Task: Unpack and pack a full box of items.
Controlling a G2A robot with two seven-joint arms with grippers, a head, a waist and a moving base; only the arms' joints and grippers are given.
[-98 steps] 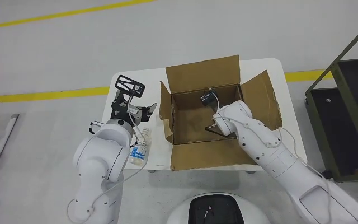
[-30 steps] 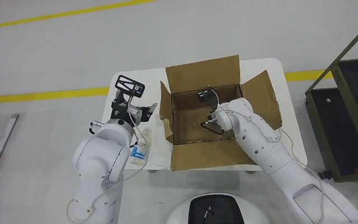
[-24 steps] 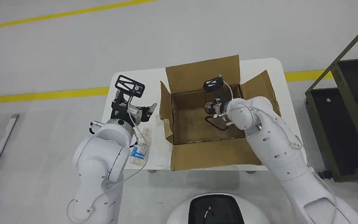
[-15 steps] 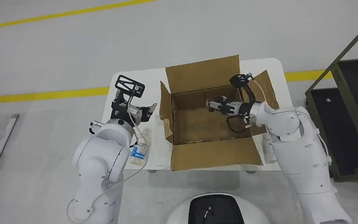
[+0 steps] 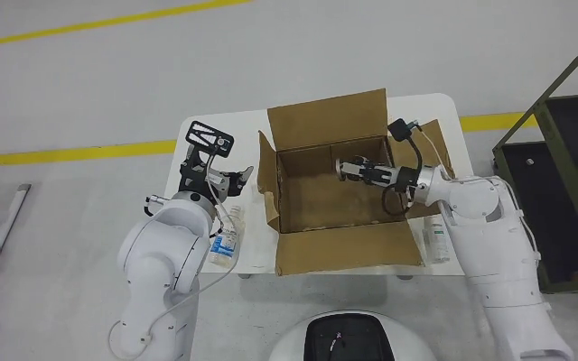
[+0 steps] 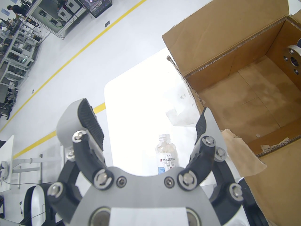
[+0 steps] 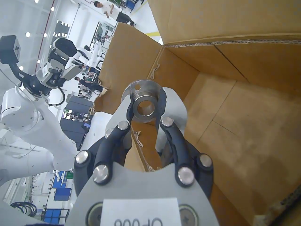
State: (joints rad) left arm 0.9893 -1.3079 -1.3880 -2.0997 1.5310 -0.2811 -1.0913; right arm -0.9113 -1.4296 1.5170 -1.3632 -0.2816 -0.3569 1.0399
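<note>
The right gripper (image 7: pixel 145 103) pinches a metal flange (image 7: pixel 148 88) by its hub, one ribbed finger on either side, with the bore facing the wrist camera and the drilled disc on the far side. The part hangs inside the opening of the cardboard box (image 5: pixel 330 117), toward the middle of its far wall and clear of the brown floor. The arm comes in over the box's right-hand flap, its forearm lying across that flap in the top view.

The box stands on a white table (image 6: pixel 127 95) with all four flaps folded outward. Their torn edges are ragged, and the near flap hangs over the table's front edge.

The left gripper (image 6: pixel 144 116) hovers above the left part of the table with its fingers spread wide and nothing between them (the ribbed black pads face each other across the gap). It is just beside the box's left flap but does not touch it.

A clear bottle (image 6: pixel 166 152) with a printed label lies on the tabletop below that gripper, with its cap end pointing away from the robot. A scrap of clear wrap (image 6: pixel 181 116) rests on the table between the bottle and the box's left wall, close to the torn flap.

A second bottle (image 5: pixel 436 236) lies on the right side of the table, just beside the box's right flap and close to the right arm.
</note>
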